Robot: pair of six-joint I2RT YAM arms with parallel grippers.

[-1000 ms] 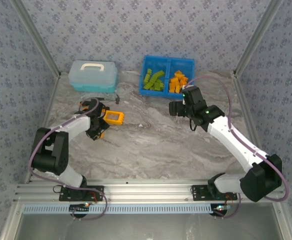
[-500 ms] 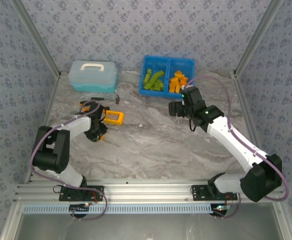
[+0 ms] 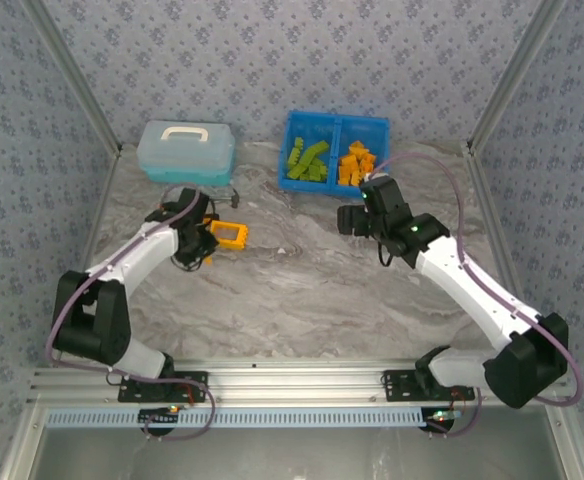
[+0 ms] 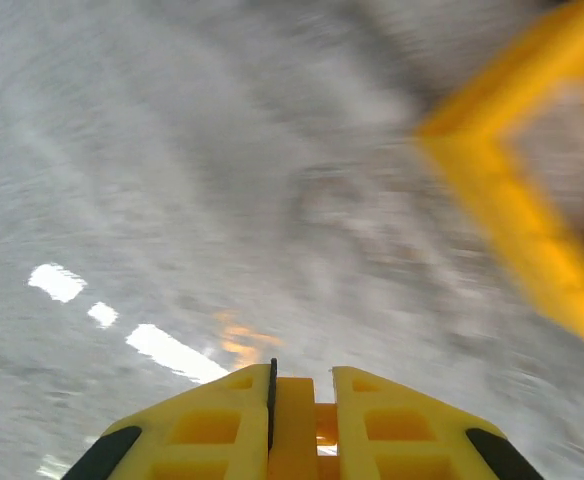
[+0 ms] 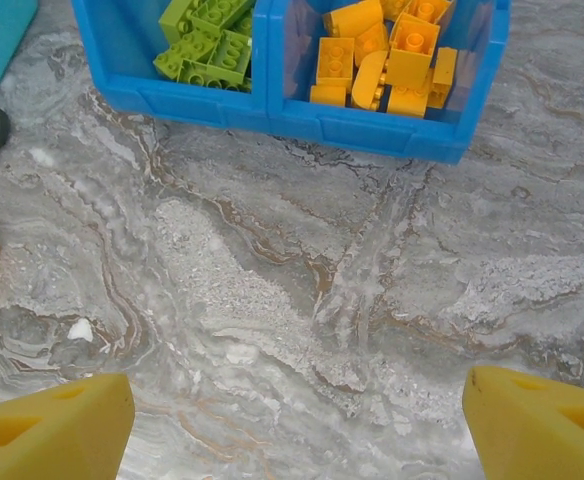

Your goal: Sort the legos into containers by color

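Grey marbled table point(image 3: 302, 290) carries the blue tray point(image 5: 272, 110) at the far side: green legos point(image 5: 207, 45) in its left compartment, orange legos point(image 5: 382, 55) in the right one. One orange frame piece point(image 3: 229, 234) lies on the table at the left, just beside the left gripper point(image 4: 302, 385), whose fingers are closed on something (this view is blurred). The right gripper point(image 5: 297, 420) hangs near the tray with its fingers wide, holding nothing.

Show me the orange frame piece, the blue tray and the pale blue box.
orange frame piece point(image 4: 507, 205): left wrist view, left bar.
blue tray point(image 5: 362, 128): right wrist view, near wall.
pale blue box point(image 3: 187, 158): top external view, lid.
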